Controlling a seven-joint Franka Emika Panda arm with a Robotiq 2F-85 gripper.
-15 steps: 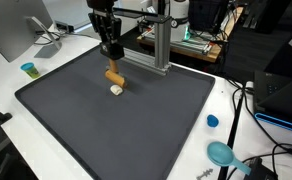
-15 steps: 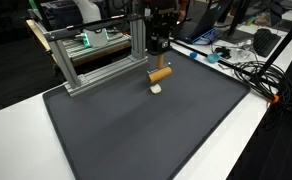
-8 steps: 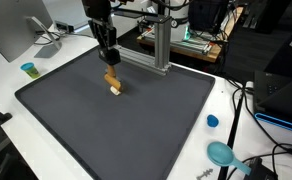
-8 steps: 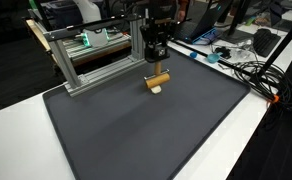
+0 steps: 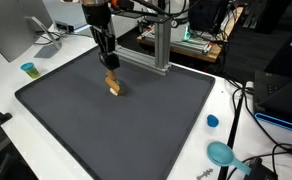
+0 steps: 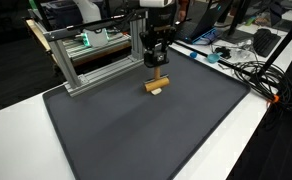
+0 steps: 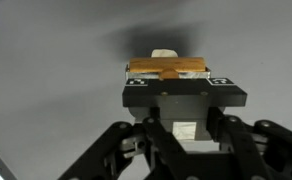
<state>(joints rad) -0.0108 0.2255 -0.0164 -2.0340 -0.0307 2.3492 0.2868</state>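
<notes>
- One teal round tool [image 5: 222,153] lies nearest the camera, at the lower right of an exterior view on the white table [image 5: 236,130]. A small blue cap [image 5: 212,121] sits just above it in the frame.
- A dark grey mat [image 5: 116,125] covers most of the table and fills the middle of both exterior views.
- The small peg [image 5: 113,84] is held above the mat, over its upper left part, well apart from the mat's edges. In an exterior view it sits above the centre of the frame [image 6: 158,85].
- The peg is a short tan-brown roller with a handle, like wood or cork, with a separate whitish piece on the mat beneath it. In the wrist view it shows as a brown bar [image 7: 166,68] lying across the upper middle of the frame, with the pale piece just beyond it.
- The gripper [image 5: 110,66] points down and holds the peg between its fingers. The claw is closed on the peg, which sits between its fingers.
- An aluminium frame [image 5: 158,45] stands behind the gripper, at the mat's far edge.
- A small teal cup [image 5: 28,69] rests on the table at the far left.
- A monitor [image 5: 11,30] fills the upper left corner.
</notes>
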